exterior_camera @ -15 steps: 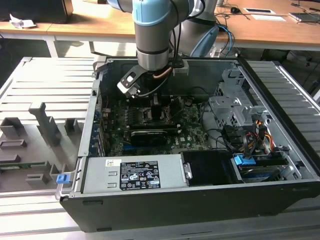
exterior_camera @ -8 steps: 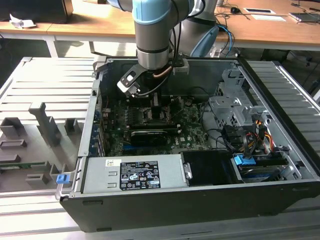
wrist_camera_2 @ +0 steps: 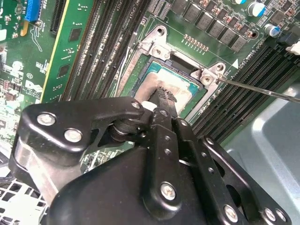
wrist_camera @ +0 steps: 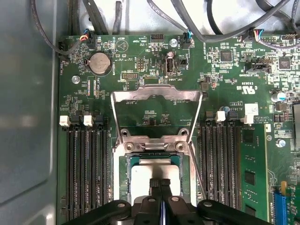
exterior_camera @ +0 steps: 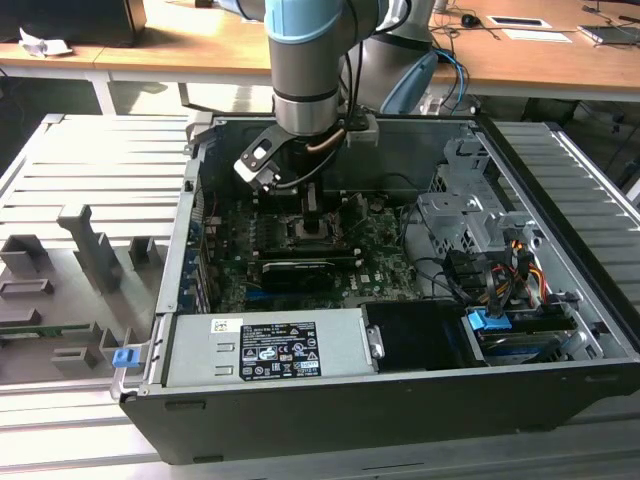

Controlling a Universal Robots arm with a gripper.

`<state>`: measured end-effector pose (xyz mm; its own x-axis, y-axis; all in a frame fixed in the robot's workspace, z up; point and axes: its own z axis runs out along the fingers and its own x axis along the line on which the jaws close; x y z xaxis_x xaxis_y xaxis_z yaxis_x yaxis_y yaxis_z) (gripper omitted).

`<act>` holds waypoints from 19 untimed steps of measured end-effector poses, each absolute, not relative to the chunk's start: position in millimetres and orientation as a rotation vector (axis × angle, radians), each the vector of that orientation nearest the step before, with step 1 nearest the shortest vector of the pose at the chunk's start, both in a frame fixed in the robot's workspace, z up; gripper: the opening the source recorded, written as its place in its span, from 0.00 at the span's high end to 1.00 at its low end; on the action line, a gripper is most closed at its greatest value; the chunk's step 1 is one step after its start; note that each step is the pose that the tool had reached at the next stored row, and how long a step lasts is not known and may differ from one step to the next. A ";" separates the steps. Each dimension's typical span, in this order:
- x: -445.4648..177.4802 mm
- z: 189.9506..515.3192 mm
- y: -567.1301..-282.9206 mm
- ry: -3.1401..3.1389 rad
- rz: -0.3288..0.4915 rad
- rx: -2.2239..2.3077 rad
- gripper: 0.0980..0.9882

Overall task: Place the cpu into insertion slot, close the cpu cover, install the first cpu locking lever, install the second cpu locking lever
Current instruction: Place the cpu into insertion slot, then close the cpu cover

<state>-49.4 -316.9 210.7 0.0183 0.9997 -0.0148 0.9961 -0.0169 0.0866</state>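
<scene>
The cpu lies with its dull silver face up inside the insertion slot, a square socket on the green motherboard. In the second wrist view the cpu fills the insertion slot too. My gripper hangs straight over the chip, shut, its fingertips touching or just above the metal face. The cpu cover, a silver frame with a large cut-out, stands swung open beyond the socket. A thin locking lever sticks out unlatched beside the socket. In the exterior view the gripper reaches down into the open computer case.
Black memory slots run along both sides of the socket. A long black expansion card, a grey power supply and a drive cage with cables crowd the case. A grey fixture tray lies at the exterior view's left.
</scene>
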 end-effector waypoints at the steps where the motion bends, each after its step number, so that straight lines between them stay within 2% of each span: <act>1: -49.4 210.8 -316.9 2.150 0.077 2.189 0.99; 15: -43.7 214.3 -317.0 2.148 0.070 2.195 0.99; 19: -43.7 229.3 -316.9 2.148 0.071 2.196 0.99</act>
